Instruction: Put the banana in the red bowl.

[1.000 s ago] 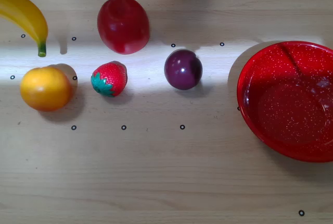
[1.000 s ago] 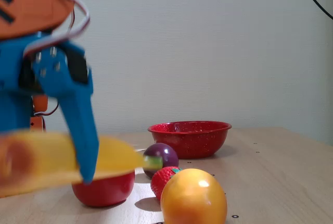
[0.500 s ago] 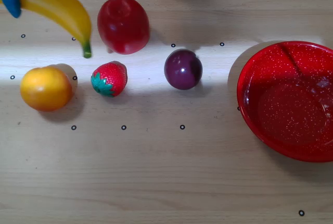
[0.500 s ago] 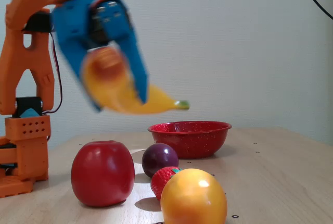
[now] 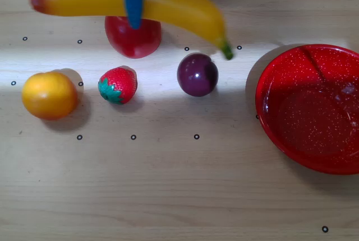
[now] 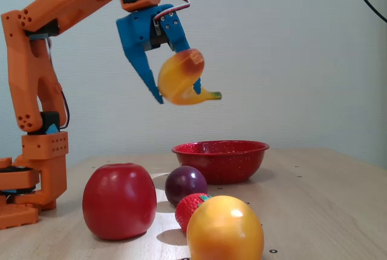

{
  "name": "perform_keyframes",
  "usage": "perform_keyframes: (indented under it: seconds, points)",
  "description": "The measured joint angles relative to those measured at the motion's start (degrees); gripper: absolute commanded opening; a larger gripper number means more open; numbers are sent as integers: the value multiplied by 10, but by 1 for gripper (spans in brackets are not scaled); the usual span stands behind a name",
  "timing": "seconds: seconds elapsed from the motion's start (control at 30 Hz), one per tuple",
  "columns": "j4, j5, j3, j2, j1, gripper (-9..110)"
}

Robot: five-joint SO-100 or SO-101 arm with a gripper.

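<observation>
The yellow banana point(image 5: 168, 3) hangs high in the air, held across its middle by my blue gripper point(image 5: 133, 5), which is shut on it. In the fixed view the banana point(image 6: 178, 81) is well above the table, its green stem pointing right, with the gripper point(image 6: 176, 84) clamped around it. The red bowl point(image 5: 314, 106) sits at the right edge in the overhead view, apart from the banana's stem tip. The fixed view shows that bowl point(image 6: 221, 158) standing farther back on the table, below and right of the banana.
On the table lie a red apple point(image 5: 133, 36), a strawberry point(image 5: 119, 84), a purple plum point(image 5: 197, 74) and an orange fruit point(image 5: 49, 95). The orange arm base point(image 6: 33, 169) stands at the left in the fixed view.
The gripper has carried the banana to the right, toward the bowl, and farther from the fixed camera. The fruits on the table and the bowl have not moved.
</observation>
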Motion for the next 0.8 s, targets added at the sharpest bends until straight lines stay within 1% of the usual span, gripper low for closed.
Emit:
perform_keyframes:
  seconds: [0.2, 0.27, 0.43, 0.6, 0.8]
  points:
    - [-5, -90, 38, 27, 148, 0]
    - [-31, -113, 59, 31, 192, 0]
    - [-152, -147, 123, 32, 260, 0]
    - [-276, -143, 185, 32, 318, 0]
    - [-437, -130, 262, 32, 337, 0]
